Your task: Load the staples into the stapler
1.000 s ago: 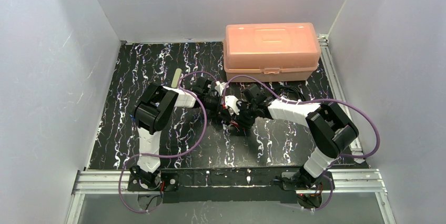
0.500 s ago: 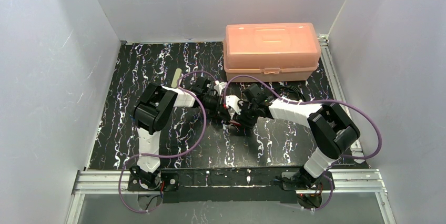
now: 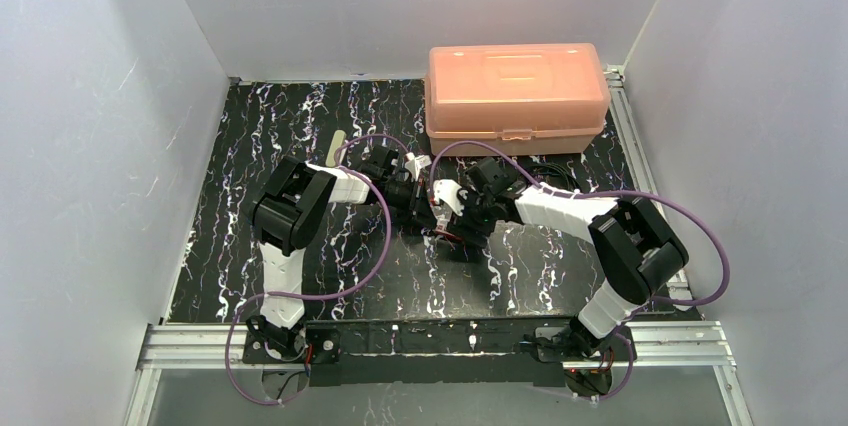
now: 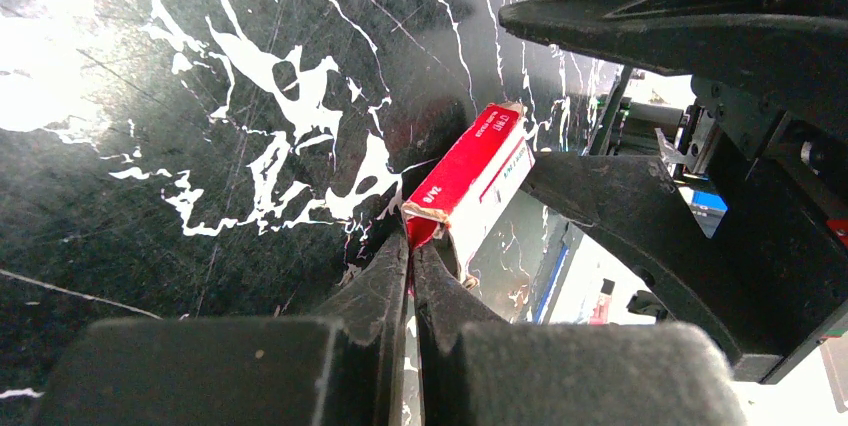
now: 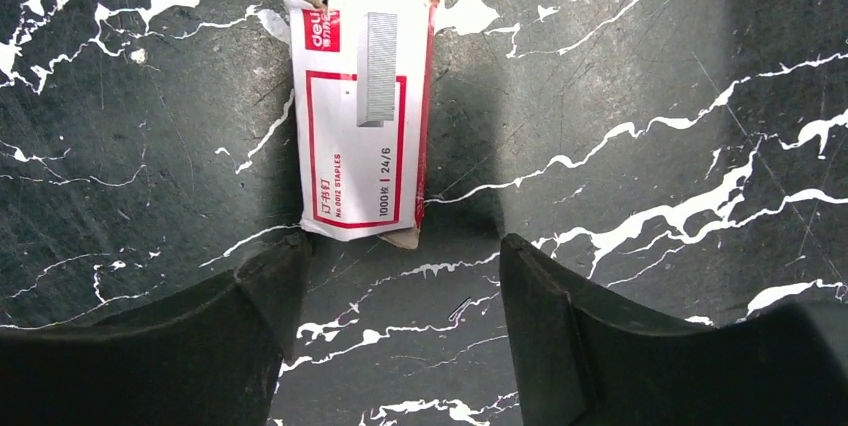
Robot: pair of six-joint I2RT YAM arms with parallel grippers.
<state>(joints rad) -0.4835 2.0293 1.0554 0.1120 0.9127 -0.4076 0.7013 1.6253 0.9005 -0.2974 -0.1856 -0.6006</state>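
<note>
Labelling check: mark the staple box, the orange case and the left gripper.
staple box [image 5: 360, 146], right wrist view, printed top face.
orange case [image 3: 515, 81], top view, lid.
left gripper [image 4: 411, 243], left wrist view, between its shut fingertips.

1. The staple box [image 5: 360, 111] was small red-and-white cardboard, with a grey staple strip printed on its face.
2. Its end flaps looked frayed.
3. It sat tilted, one corner pinched in the left gripper [image 4: 410, 246].

Glossy printed-card staple box [image 5: 355, 146] — polished, black marbled tabletop [image 5: 650, 66].
</note>
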